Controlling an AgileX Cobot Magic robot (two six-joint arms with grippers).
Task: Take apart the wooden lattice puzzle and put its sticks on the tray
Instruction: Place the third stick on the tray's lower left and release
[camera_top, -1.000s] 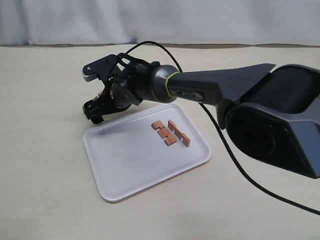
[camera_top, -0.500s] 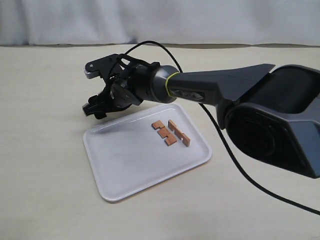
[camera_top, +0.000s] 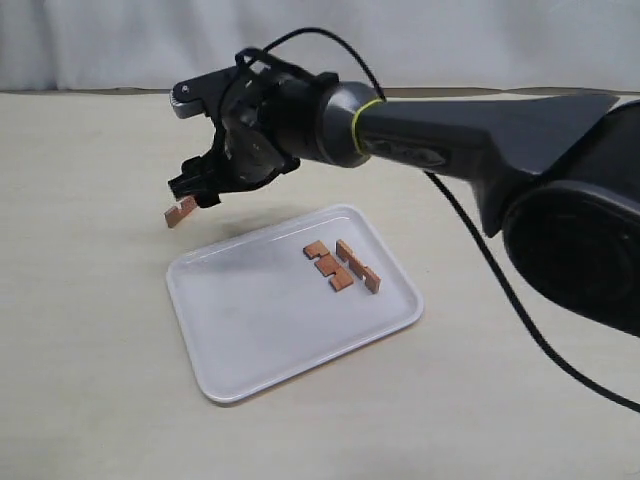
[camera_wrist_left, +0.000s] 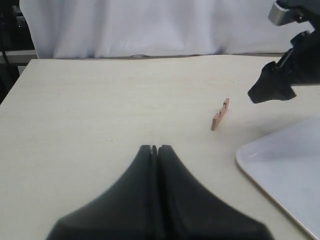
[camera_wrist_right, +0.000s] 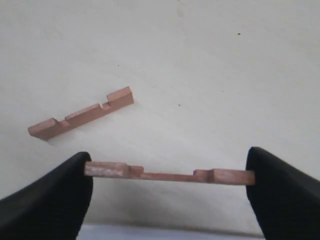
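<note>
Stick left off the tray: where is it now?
In the exterior view the loose stick lies on the table just beyond the tray's left corner, beneath the right end effector, which grips another stick.

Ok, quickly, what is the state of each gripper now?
Left gripper: closed, empty.
Right gripper: holding a stick by its ends.

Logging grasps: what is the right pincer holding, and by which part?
A short reddish-brown notched wooden stick, clamped lengthwise by its two ends in the right pincer.
</note>
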